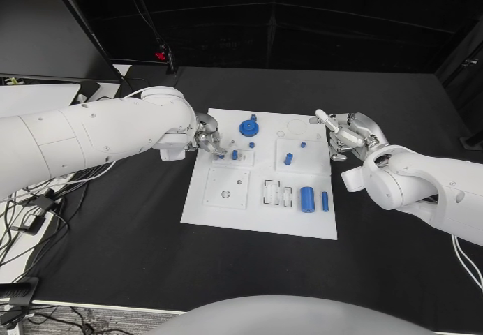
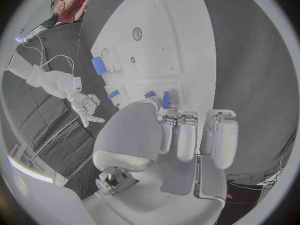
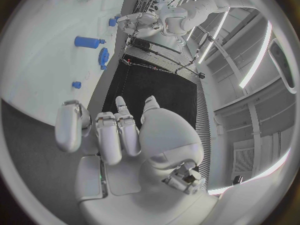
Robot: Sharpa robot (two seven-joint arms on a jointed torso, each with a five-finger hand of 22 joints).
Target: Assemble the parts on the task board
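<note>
Here, the black counter (image 1: 121,244) carries the white task board (image 1: 259,209), blue parts scattered across it. My left hand (image 1: 209,136) sits at the board's left edge, fingertips pinching a small blue peg (image 2: 165,100) just above the surface; a tilt could jam it at its hole, or it may slip free. My right hand (image 1: 342,132), fingers spread and empty, hovers at the right edge.

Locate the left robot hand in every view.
Head view: left robot hand over the task board's left edge.
Left wrist view: foreground, fingers reaching over the board.
Right wrist view: small, beyond the board.
Shared landmark: the task board.
</note>
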